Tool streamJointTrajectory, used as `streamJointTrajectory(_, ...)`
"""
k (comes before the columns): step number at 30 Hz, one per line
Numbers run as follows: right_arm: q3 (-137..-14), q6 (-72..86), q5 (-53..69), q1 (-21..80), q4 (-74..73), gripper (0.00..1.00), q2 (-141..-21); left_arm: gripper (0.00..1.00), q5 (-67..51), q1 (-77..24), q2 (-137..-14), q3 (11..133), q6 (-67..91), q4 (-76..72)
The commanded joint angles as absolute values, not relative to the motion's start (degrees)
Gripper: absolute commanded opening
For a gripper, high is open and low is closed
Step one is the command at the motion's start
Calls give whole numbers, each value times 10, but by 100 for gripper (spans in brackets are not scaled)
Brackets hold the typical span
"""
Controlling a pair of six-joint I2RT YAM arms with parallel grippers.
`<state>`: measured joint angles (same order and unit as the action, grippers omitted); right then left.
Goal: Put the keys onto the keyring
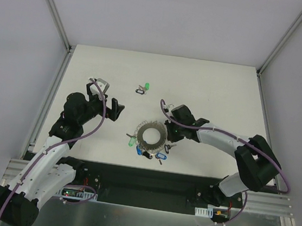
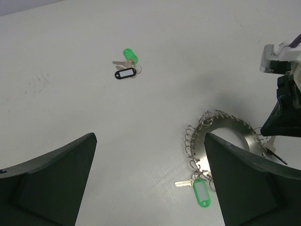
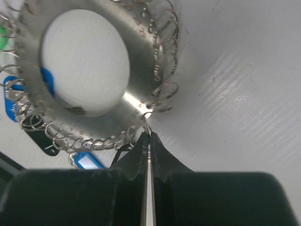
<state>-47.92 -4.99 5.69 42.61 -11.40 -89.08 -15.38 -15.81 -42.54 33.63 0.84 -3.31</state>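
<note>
Keyring [image 1: 142, 136] lies flat on the white table [image 1: 214, 87], just ahead of the arm bases, with tagged keys [image 1: 131, 142] in green, blue and black hanging from the loops on its near rim. Right gripper [image 3: 149, 141] has its fingers clenched tight together, nipping one wire loop [image 3: 146, 123] at the ring's edge. Left gripper [image 2: 149, 141] hangs to the ring's left with fingers spread wide, holding nothing. Two loose keys [image 2: 126, 68], green and black, lie together farther back, well apart from the ring

The left arm [image 1: 47, 161] reaches forward with the left gripper [image 1: 109, 96] spread wide, while the right arm [image 1: 219, 138] bends inward, the right gripper [image 3: 149, 137] pinched tight.
</note>
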Motion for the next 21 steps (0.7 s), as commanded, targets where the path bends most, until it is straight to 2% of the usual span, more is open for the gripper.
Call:
streamJointTrajectory(1, -519, -104, 69, 427, -138, 1, -818, 99, -216, -163, -429, 368, 5, -38)
streamJointTrajectory(7, -534, -177, 98, 449, -130, 1, -730, 99, -298, -163, -435, 381, 5, -38)
streamJointTrajectory(12, -538, -214, 109, 468, -77, 1, -688, 99, -413, -163, -430, 395, -17, -39)
streamJointTrajectory(21, -517, -240, 180, 476, 42, 1, -627, 99, -518, -163, -438, 389, -2, -88)
